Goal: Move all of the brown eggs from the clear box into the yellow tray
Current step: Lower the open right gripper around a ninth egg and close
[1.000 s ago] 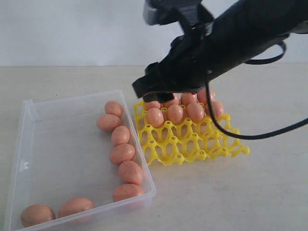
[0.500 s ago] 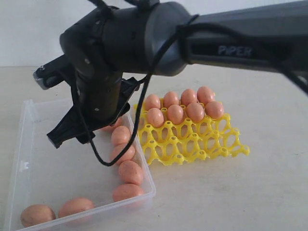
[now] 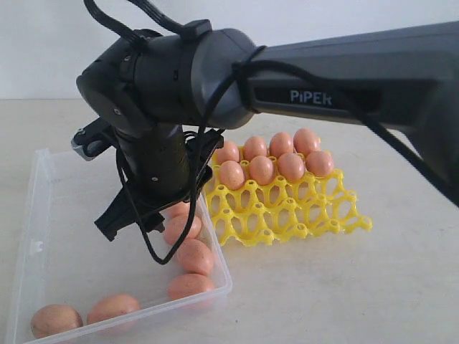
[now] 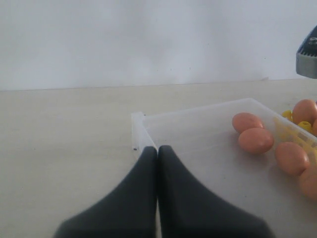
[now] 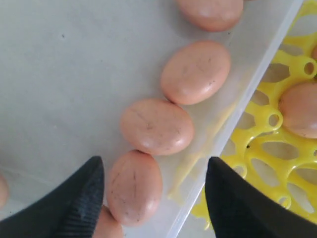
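Right gripper (image 3: 133,218) first: on the outside camera I see it reaching across the middle and hanging above the box (image 3: 64,244). Its fingers are spread over the row of eggs (image 3: 195,256) along the box's 3 o'clock wall and clamp nothing. Two more eggs lie near the box's 7 o'clock corner. The tray (image 3: 287,215) sits on the table (image 3: 373,287) just beside the box at its 3 o'clock. Eight eggs fill its two rows toward 12 o'clock.

On the left wrist camera, the left gripper (image 4: 157,151) has its fingers pressed together on nothing, just outside a corner of the box (image 4: 198,129). Four eggs (image 4: 255,140) show along the wall by the tray.

On the right wrist camera, the right gripper (image 5: 154,173) stands wide apart. One egg (image 5: 134,187) lies between the fingers, close beside one of them, and I cannot tell whether they touch. The other finger hangs over the box wall (image 5: 257,84) and the tray (image 5: 277,163).
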Controlling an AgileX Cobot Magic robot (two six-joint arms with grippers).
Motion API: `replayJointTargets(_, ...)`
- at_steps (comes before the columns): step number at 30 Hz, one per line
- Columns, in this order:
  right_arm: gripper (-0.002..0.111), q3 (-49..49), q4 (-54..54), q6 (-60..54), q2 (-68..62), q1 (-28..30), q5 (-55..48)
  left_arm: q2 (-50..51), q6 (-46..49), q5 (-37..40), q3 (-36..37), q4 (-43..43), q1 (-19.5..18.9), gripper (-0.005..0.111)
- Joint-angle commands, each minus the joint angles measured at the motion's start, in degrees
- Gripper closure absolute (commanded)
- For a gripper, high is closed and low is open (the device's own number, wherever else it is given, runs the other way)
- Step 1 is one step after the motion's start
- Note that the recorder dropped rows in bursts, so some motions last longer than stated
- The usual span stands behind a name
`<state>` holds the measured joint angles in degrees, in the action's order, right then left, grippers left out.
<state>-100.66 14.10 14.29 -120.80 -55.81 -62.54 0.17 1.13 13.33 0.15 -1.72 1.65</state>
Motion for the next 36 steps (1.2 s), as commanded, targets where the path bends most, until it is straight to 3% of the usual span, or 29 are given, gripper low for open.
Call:
replayJointTargets(1,0.05,-0.45,1.05,-1.14,0.25,-0.18,-2.77,-0.17,0.03,-0.07,-0.15,-0.31,0.23,0.111)
replayJointTargets(9,0.05,-0.45,1.17,-2.6,0.25,-1.22,-2.58,-0.17,0.03,-0.07,-0.15,-0.31,0.23,0.111)
replayJointTargets(19,0.05,-0.45,0.58,-20.74,0.25,-3.4,-2.84,-0.17,0.03,-0.07,-0.15,-0.31,0.23,0.111)
replayJointTargets(36,0.05,4.93,-4.16,-17.66,0.25,-3.38,-3.56,-0.17,0.03,-0.07,-0.15,-0.31,0.23,0.111)
